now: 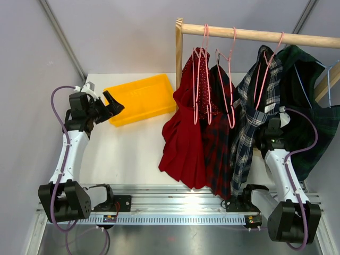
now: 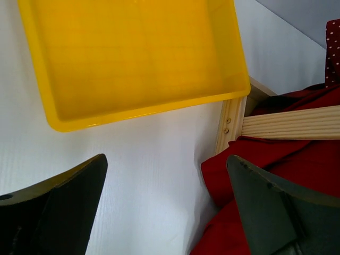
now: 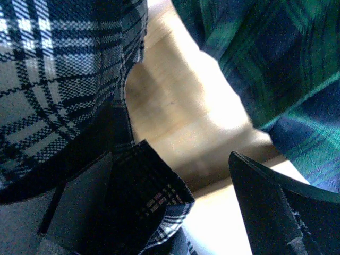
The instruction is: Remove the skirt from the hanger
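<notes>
Four skirts hang from a wooden rail (image 1: pixel 255 34) at the right side of the table (image 1: pixel 127 159): a red skirt (image 1: pixel 180 138), a dark red checked skirt (image 1: pixel 215 154), a grey checked skirt (image 1: pixel 249 117) on a pink hanger (image 1: pixel 267 69), and a green checked skirt (image 1: pixel 303 106). The right gripper (image 3: pixel 186 170) is wide open between the grey and the green one; the grey hem lies over one finger. The left gripper (image 2: pixel 166 175) is wide open and holds nothing, near a yellow tray (image 1: pixel 143 98).

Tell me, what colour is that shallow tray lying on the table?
Bright yellow all over. The tray shows best in the left wrist view, which looks straight down into it.
</notes>
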